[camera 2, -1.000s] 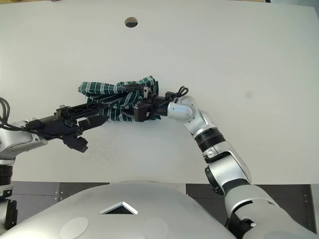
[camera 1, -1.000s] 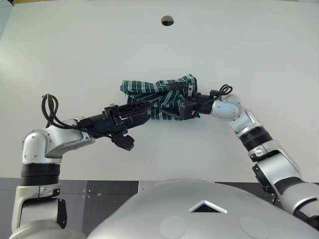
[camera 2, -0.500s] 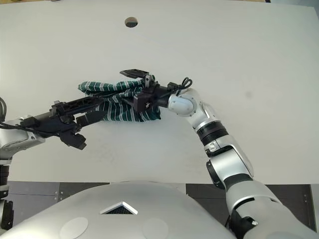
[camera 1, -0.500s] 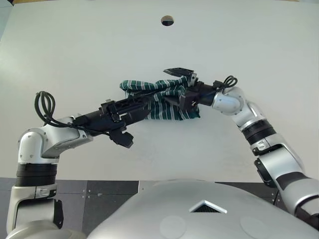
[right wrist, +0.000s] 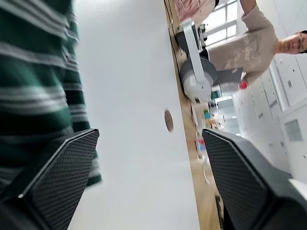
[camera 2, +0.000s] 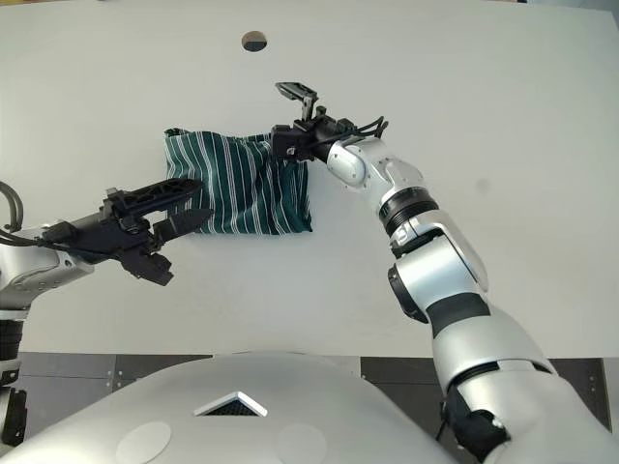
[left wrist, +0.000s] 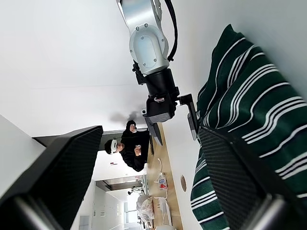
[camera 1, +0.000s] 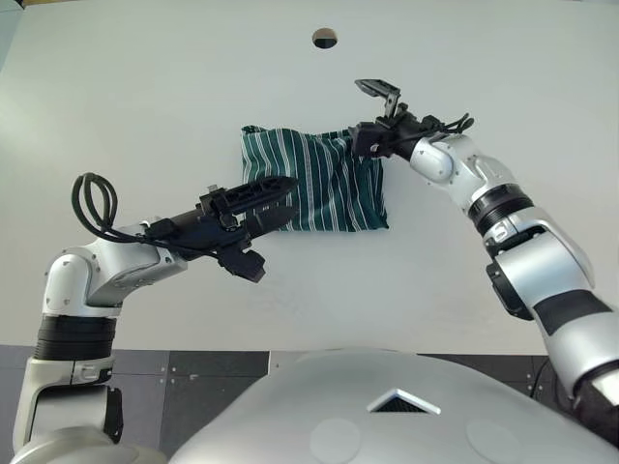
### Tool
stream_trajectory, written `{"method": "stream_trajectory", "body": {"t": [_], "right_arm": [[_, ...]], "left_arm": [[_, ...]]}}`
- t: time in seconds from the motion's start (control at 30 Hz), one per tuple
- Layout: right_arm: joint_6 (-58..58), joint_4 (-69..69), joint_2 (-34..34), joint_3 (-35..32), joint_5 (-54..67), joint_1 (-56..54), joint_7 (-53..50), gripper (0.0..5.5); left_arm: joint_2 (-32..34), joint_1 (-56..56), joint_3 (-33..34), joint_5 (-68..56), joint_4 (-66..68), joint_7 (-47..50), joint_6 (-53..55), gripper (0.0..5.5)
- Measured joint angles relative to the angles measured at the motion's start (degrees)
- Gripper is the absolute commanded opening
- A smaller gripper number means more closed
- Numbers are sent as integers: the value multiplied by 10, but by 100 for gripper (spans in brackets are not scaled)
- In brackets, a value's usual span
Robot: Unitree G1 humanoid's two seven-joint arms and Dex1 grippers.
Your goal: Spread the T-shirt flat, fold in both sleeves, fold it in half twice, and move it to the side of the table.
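Note:
The green, white-striped T-shirt (camera 1: 314, 180) lies folded into a flat rectangle in the middle of the white table (camera 1: 145, 97). My left gripper (camera 1: 288, 196) is open at the shirt's near left edge, one finger over the cloth and nothing held. In the left wrist view the striped cloth (left wrist: 244, 96) lies just ahead of its spread fingers (left wrist: 62, 177). My right gripper (camera 1: 360, 111) is open at the shirt's far right corner, its upper finger raised above the cloth. In the right wrist view the shirt (right wrist: 33, 72) shows beside one of its fingers (right wrist: 53, 177), with the gap bare.
A round cable hole (camera 1: 325, 40) sits in the table near its far edge. Bare table surface stretches left, right and in front of the shirt.
The bunched shirt has been opened out away from me into a flat rectangle. My right gripper swung out to the far right corner and let go. My left gripper stayed at the near left edge.

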Motion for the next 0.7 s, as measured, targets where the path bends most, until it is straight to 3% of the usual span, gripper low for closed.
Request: {"method": "stream_trajectory", "body": {"t": [0.23,0.43,0.7], "right_arm": [[-238,-163,-1,-27,149,56,64,399],[-169,-223,1,4,109,103,118,399],[-18,-75,9,89,-33,4,90,399]], "left_arm": [[-11,-26,-4,-32,2,6,41,372],[-8,-17,39,-38,4,46,48,372],[-31,8,48,-31,-6,77,55,372]]}}
